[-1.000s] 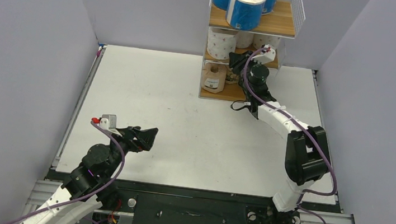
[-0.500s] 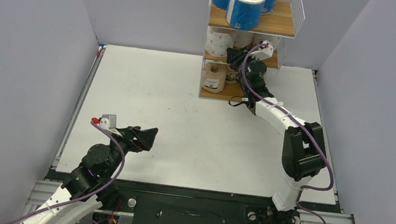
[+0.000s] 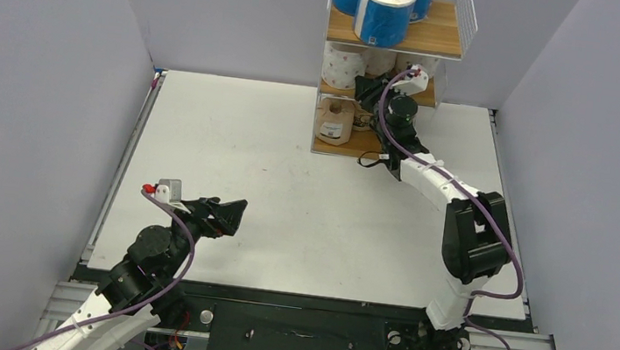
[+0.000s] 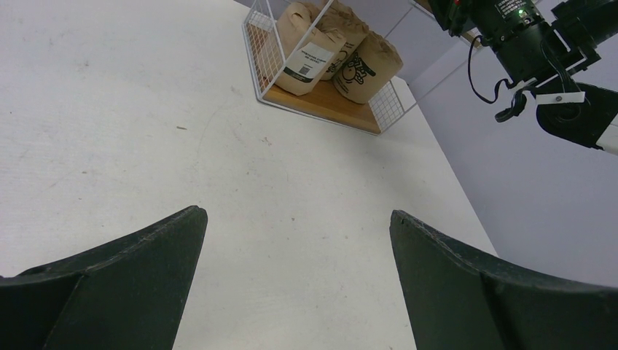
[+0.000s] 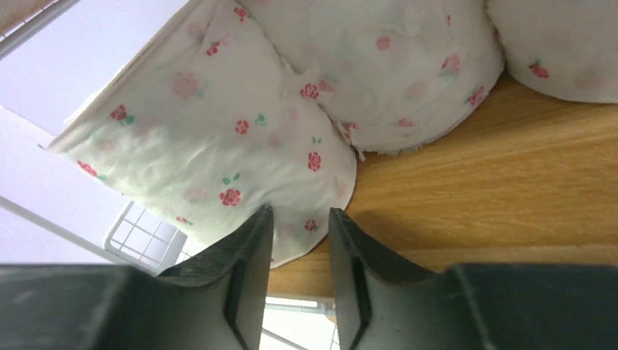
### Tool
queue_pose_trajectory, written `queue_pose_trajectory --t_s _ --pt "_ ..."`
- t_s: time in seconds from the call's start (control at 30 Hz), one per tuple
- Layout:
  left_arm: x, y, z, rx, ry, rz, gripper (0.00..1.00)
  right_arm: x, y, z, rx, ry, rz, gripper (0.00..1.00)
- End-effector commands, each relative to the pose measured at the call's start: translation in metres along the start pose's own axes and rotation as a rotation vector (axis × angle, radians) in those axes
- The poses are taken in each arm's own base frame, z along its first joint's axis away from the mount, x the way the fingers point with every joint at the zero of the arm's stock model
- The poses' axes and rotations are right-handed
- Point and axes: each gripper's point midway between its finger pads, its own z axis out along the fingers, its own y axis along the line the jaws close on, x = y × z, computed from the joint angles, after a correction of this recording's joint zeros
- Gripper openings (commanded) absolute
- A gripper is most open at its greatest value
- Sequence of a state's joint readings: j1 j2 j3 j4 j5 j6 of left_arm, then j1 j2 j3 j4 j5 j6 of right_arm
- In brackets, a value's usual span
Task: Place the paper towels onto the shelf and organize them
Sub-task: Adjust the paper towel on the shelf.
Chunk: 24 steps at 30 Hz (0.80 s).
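The shelf (image 3: 432, 39) stands at the table's far edge. Blue paper towels (image 3: 385, 9) fill its top board, white pink-dotted ones (image 3: 343, 64) the middle board, brown ones (image 3: 336, 121) the bottom. My right gripper (image 3: 369, 89) reaches into the middle tier. In the right wrist view its jaws (image 5: 300, 211) stand narrowly apart around the lower edge of a dotted roll (image 5: 218, 146) lying on the wooden board (image 5: 495, 197), beside two more dotted rolls (image 5: 393, 65). My left gripper (image 3: 236, 212) hovers open and empty over the near left table (image 4: 297, 215).
The left wrist view shows the brown rolls (image 4: 310, 47) on the bottom board (image 4: 321, 106) behind white mesh, with the right arm (image 4: 539, 51) beside them. Grey walls enclose the white table (image 3: 230, 148) on three sides.
The right arm shifted only slightly in the middle tier and is still moving. Its jaws eased apart slightly. The left arm stayed still.
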State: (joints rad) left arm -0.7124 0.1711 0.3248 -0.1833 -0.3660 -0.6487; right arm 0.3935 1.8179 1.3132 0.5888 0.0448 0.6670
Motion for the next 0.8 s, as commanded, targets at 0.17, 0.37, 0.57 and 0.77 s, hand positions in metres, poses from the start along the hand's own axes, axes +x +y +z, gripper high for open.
queue_pose_trajectory --t_s 0.17,0.37,0.57,0.77 --pt "-0.01 -0.012 0.001 0.043 -0.029 -0.014 0.97 -0.069 0.044 -0.059 -0.073 -0.108 -0.082 0.42" --pt "-0.007 -0.018 0.003 0.068 -0.014 -0.028 0.97 -0.102 0.054 -0.108 -0.013 -0.124 -0.162 0.54" --pt "-0.005 -0.026 0.007 0.097 0.003 -0.032 0.97 -0.155 0.068 -0.162 0.197 -0.174 -0.318 0.67" --pt "-0.015 -0.039 0.015 0.12 -0.013 -0.028 0.97 -0.193 0.086 -0.175 0.263 -0.196 -0.258 0.83"
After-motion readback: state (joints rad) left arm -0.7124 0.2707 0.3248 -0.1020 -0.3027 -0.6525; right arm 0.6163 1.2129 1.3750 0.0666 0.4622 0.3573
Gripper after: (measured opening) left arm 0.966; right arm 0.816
